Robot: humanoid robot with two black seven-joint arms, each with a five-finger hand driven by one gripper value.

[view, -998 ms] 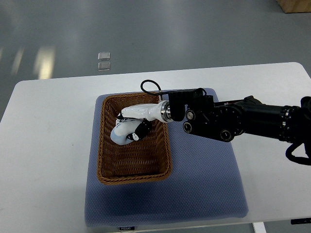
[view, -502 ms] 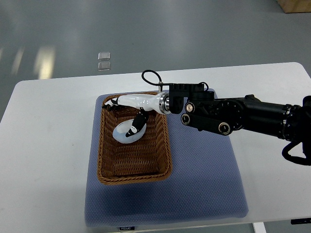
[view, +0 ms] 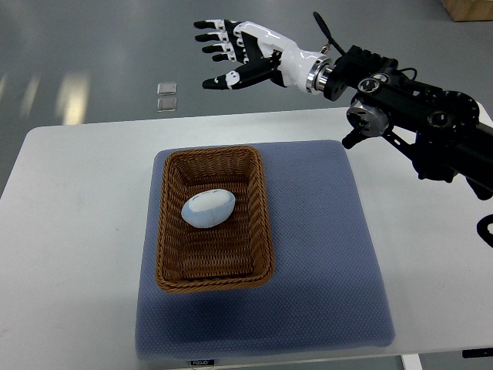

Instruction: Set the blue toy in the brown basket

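On the white table [view: 77,200] lies a blue-grey mat [view: 323,254], and on the mat's left half sits the brown basket [view: 213,218]. Beyond the basket's far rim, well apart from it, the right hand [view: 245,55] hangs with fingers spread, holding nothing. The blue toy [view: 208,209] (pale, egg-shaped) rests inside the basket.

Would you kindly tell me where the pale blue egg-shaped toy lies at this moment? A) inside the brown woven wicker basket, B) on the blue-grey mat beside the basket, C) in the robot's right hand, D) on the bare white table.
A: the pale blue egg-shaped toy lies inside the brown woven wicker basket, while the right hand is open and empty above the table's far edge.
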